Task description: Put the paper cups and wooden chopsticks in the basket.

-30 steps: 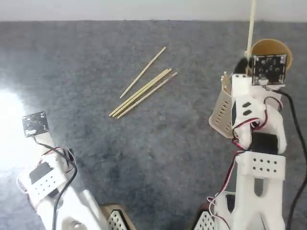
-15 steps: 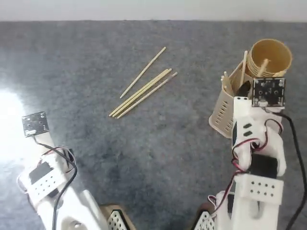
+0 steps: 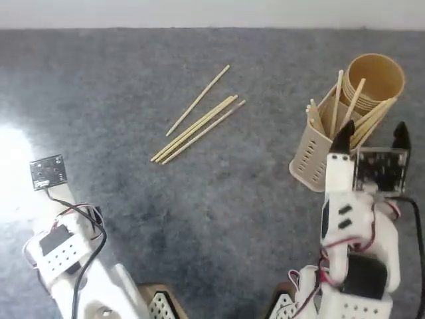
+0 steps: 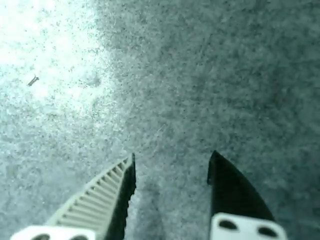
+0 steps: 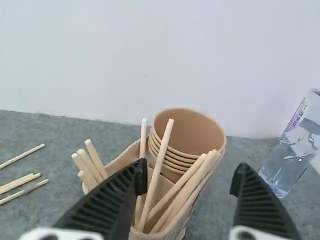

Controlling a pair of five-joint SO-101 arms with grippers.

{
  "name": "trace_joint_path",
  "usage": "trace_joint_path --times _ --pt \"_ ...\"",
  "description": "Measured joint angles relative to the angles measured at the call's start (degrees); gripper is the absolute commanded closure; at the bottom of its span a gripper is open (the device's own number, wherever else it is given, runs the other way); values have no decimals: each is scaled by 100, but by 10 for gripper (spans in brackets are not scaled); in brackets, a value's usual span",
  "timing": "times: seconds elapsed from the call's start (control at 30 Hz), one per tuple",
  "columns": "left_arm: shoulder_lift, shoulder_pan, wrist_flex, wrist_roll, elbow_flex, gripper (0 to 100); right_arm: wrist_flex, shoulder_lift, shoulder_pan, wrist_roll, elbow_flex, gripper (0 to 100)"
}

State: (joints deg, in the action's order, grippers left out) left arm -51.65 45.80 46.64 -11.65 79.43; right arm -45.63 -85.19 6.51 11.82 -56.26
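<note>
high view: grey carpet (image 3: 99, 80) runs up to a white wall (image 3: 199, 13). the right gripper (image 3: 370, 135), jaws apart and empty, sits just short of the basket (image 3: 309, 154), which holds stacked cups (image 3: 376, 74) and chopsticks (image 3: 339, 100). loose chopsticks (image 3: 199, 126) lie well off to its left.

left wrist view: the left gripper (image 4: 172, 159) is part open over carpet with a glare patch.

right wrist view: basket and cups stand straight ahead between the jaws. a bottle (image 5: 290, 155) stands beyond the right jaw, by the wall.

The right pincer (image 3: 372, 129) is blocking the basket's (image 3: 305, 156) near side, and the basket is hiding the lower ends of the chopsticks (image 3: 339, 93) inside.
</note>
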Motion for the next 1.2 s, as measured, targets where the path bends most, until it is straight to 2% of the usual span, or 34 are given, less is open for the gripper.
trace_joint_path --times 0.27,0.4,0.47,0.57,0.83,1.0,1.2 --pt "0 0 0 0 0 772 -1547 -1345 -9 9 158 694" --pt "0 -290 0 -35 0 775 -2523 -1864 -360 9 167 695" --pt "0 -545 149 -158 -53 776 -2699 -1864 -466 9 114 695" --pt "0 -1029 659 -264 -501 776 -2602 -1864 -457 9 -431 695" --pt "0 -2505 2558 -264 -2892 776 -1257 -1785 -448 -220 -2585 695" --pt "-9 -3393 2611 -325 -3666 773 -730 -1820 -457 -308 -3429 696" --pt "554 -4360 2224 -1064 -4009 774 -229 -1820 -457 -308 -3903 696"
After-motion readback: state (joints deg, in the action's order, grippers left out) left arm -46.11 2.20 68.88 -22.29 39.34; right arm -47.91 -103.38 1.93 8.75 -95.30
